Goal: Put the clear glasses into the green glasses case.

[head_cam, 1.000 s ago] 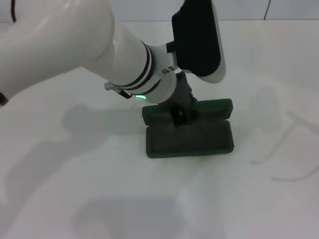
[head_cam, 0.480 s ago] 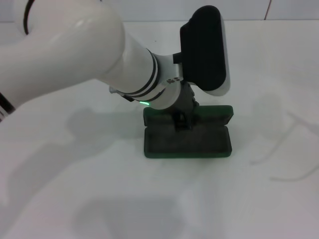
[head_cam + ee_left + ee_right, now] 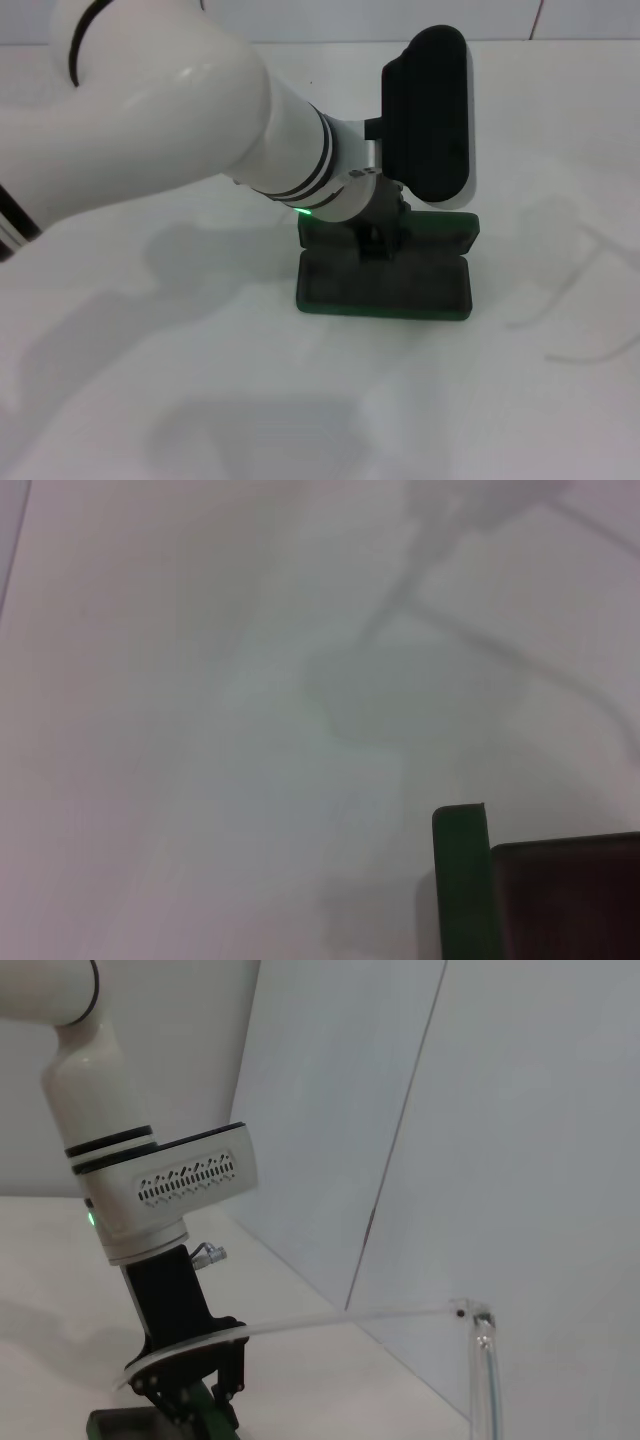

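Observation:
The green glasses case lies open in the middle of the white table, dark lining up and lid raised at the back. My left gripper reaches down from the left onto the lid's middle, its dark fingers astride the lid and closed on it; it also shows in the right wrist view. The left wrist view catches a green corner of the case. The clear glasses cast only faint shadow lines right of the case. One thin arm of the glasses crosses close before the right wrist camera. My right gripper is out of view.
The bulky white left arm crosses the head view from the upper left and hides the table behind it. A pale wall with a vertical seam stands behind the table.
My left arm and gripper have shifted a little to the right and toward me. The case has slid slightly the same way with them.

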